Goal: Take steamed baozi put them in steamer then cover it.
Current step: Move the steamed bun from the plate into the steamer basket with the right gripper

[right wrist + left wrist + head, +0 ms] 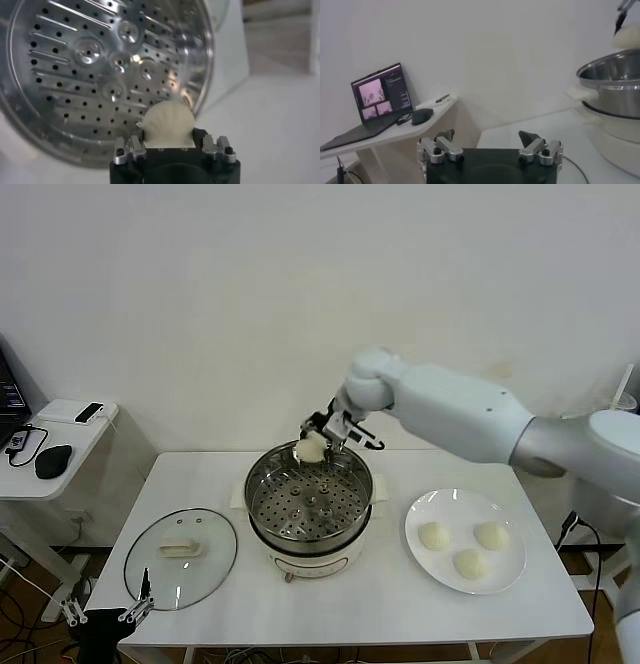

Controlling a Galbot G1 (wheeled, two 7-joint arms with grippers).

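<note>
My right gripper (318,440) is shut on one cream-white baozi (311,449) and holds it over the far rim of the steamer (262,521), a shiny steel pot with an empty perforated tray. In the right wrist view the baozi (168,124) sits between the jaws above the tray (100,65). Three more baozi (434,535) (492,535) (470,563) lie on the white plate (425,507) to the right. The glass cover (215,563) with its cream handle lies flat on the table, left of the steamer. My left gripper (108,614) is open and empty, low at the table's front left corner.
A side table (70,446) to the left holds a mouse and small devices; the left wrist view shows a laptop (379,97) on it. The steamer's side (615,90) shows at that view's edge. The wall is close behind the table.
</note>
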